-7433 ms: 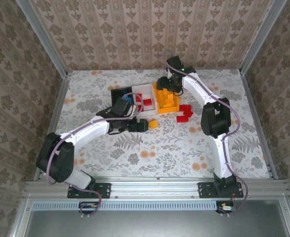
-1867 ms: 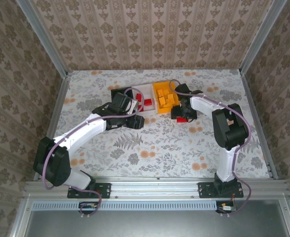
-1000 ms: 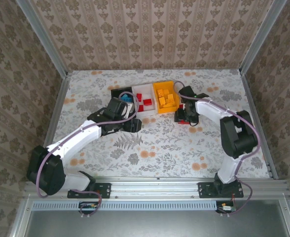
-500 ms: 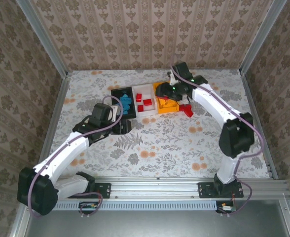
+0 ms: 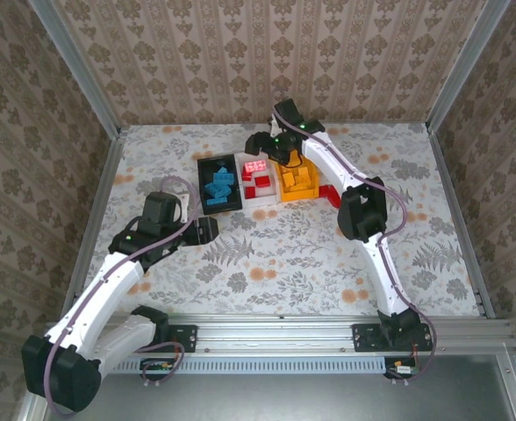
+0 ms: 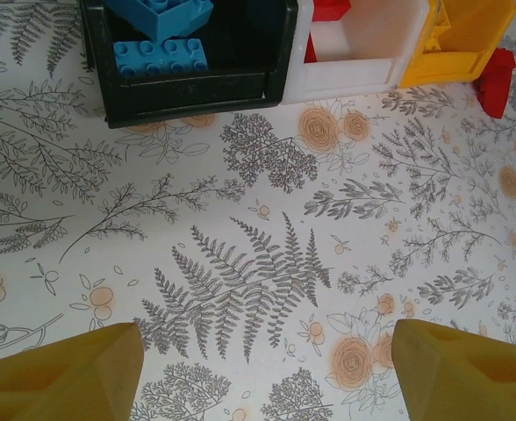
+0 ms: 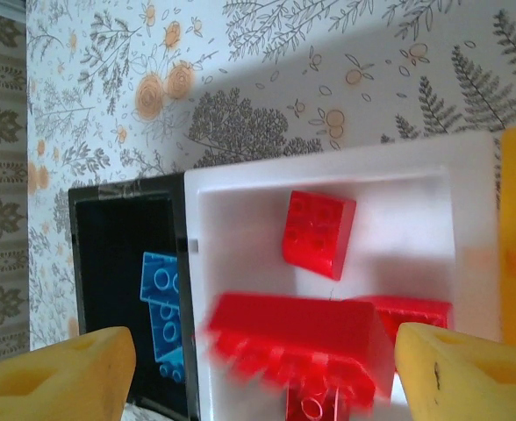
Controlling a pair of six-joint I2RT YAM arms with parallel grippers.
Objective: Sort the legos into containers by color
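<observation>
Three containers stand in a row: a black bin (image 5: 207, 163) with blue legos (image 5: 218, 184), a white bin (image 5: 271, 195) with red legos (image 5: 260, 182), and an orange bin (image 5: 297, 198) with orange legos (image 5: 297, 178). My right gripper (image 5: 261, 149) hangs open above the white bin (image 7: 328, 162). A red lego (image 7: 293, 346), blurred, is loose between its fingers over that bin, and three other red legos lie inside. My left gripper (image 5: 207, 230) is open and holds nothing, over bare table in front of the black bin (image 6: 197, 88).
Loose red legos (image 5: 330, 195) lie on the table just right of the orange bin; one (image 6: 495, 83) shows beside the orange bin (image 6: 460, 53) in the left wrist view. Patterned walls close in the table at the back and sides.
My right gripper swung left from the orange bin to above the white bin and opened, letting go of the red lego. My left arm drew back toward the near left.
</observation>
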